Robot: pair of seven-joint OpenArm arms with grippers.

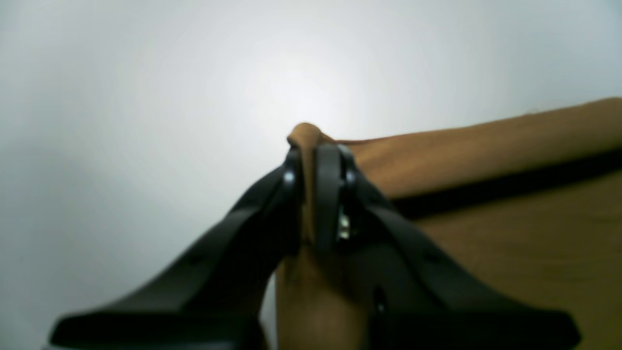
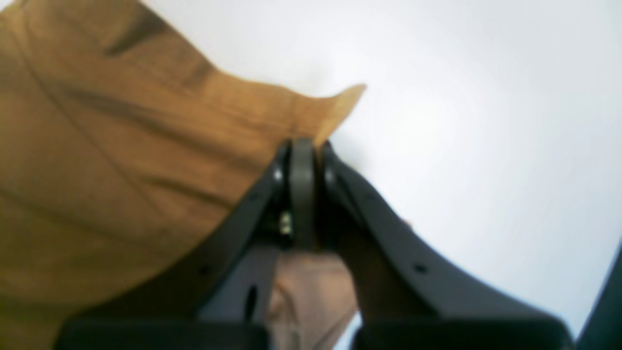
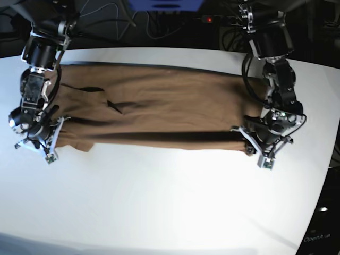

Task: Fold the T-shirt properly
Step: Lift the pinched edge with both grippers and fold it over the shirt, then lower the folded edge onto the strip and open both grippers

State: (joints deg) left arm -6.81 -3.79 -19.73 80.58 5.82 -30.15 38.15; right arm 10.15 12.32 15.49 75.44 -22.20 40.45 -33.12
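Here, the jaws of the left gripper (image 1: 311, 160) are squeezed tight on a bunched bit of the T-shirt (image 3: 159, 109), and a small fold of tan cloth is seen sticking up between the black fingers (image 1: 328, 194). The jaws of the right gripper (image 2: 303, 155) are pressed together too, and a thin edge of the same shirt is pinched there, with one pointed corner poking out past the tips. The shirt is stretched long between the two grippers and is laid across the far part of the white table (image 3: 170, 202). A few dark creases are seen in the cloth near the right gripper's end. Black cables (image 3: 159, 24) are seen behind the table.
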